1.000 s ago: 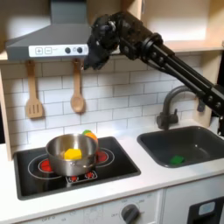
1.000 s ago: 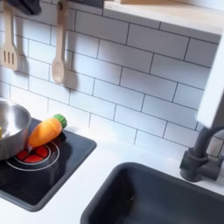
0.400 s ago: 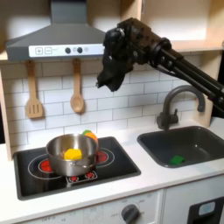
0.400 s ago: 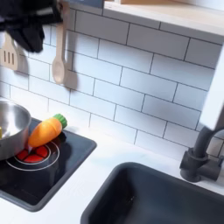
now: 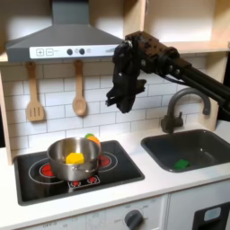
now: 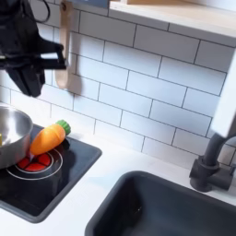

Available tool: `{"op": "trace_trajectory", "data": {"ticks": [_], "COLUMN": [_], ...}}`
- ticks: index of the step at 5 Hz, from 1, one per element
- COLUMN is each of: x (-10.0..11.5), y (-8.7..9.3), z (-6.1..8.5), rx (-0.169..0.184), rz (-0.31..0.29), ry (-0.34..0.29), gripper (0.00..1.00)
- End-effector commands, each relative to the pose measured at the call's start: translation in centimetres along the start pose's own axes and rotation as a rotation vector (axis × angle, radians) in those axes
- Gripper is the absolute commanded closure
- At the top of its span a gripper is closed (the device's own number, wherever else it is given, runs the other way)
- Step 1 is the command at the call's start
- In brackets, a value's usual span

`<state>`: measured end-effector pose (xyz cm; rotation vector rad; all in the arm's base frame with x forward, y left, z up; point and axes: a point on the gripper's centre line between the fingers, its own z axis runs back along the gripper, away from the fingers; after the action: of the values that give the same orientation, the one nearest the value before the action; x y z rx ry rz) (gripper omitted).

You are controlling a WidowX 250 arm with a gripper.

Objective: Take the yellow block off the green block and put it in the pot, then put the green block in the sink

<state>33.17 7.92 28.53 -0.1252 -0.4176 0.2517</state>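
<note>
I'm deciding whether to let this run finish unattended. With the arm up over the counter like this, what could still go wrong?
Both blocks look placed: the yellow block lies in the pot, the green block in the sink. The gripper hangs in the air between them, so a low sweep could knock the faucet or tip the pot. A needless re-grasp could also pull a block back out.

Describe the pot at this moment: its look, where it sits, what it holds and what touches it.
The pot is round, shiny silver metal with short straight sides. It stands upright on the black stovetop, over the red burner rings. The yellow block lies inside it. An orange-and-green toy piece lies right beside its rim in the second exterior view; contact cannot be judged. The gripper hangs in the air well above it, touching nothing.
</note>
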Motion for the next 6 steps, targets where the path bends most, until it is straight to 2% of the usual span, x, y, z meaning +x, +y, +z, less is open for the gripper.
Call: {"op": "trace_trajectory", "data": {"ticks": [1,3,5,6], "x": [-2.6,-6.0,-8.2,-8.9], "y": [-1.2,-0.7,-0.5,-0.1], "z": [-1.2,-2.2,-2.3,-1.7], "rx": [0.024,0.05,0.048,0.058], "rz": [-0.109,-0.172,-0.227,-0.233], "ry": [0.101,0.178,0.22,0.216], "gripper": [1.0,1.0,1.0,0.5]}}
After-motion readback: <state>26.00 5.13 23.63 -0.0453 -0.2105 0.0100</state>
